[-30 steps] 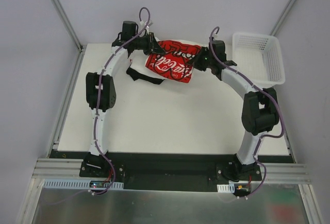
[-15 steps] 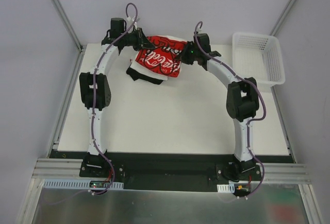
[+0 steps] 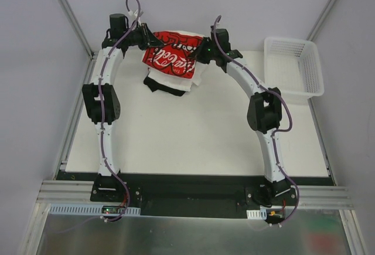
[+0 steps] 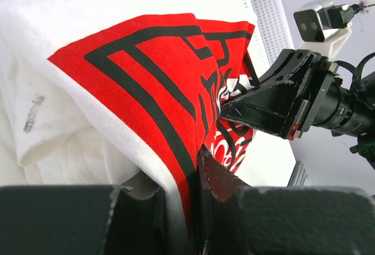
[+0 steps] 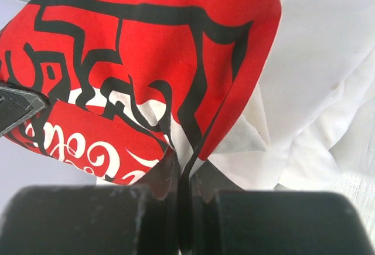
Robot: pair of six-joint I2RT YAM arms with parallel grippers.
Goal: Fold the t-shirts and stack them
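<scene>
Two grippers hold one red t-shirt point(image 3: 170, 57) raised between them over the far side of the table point(image 3: 193, 138). The left gripper point(image 3: 146, 37) is pinched narrow on one upper edge, and the right gripper point(image 3: 202, 50) is clamped tight on the other.

The overhead view shows a black t-shirt point(image 3: 158, 86) lying below the hands and the basket point(image 3: 293, 67) well beyond the right hand.

The left wrist view shows red cloth passing between its own fingers point(image 4: 220, 179), with the right gripper opposite. The right wrist view shows white lettering above its closed jaws, and white cloth point(image 5: 316, 91) beside them.
</scene>
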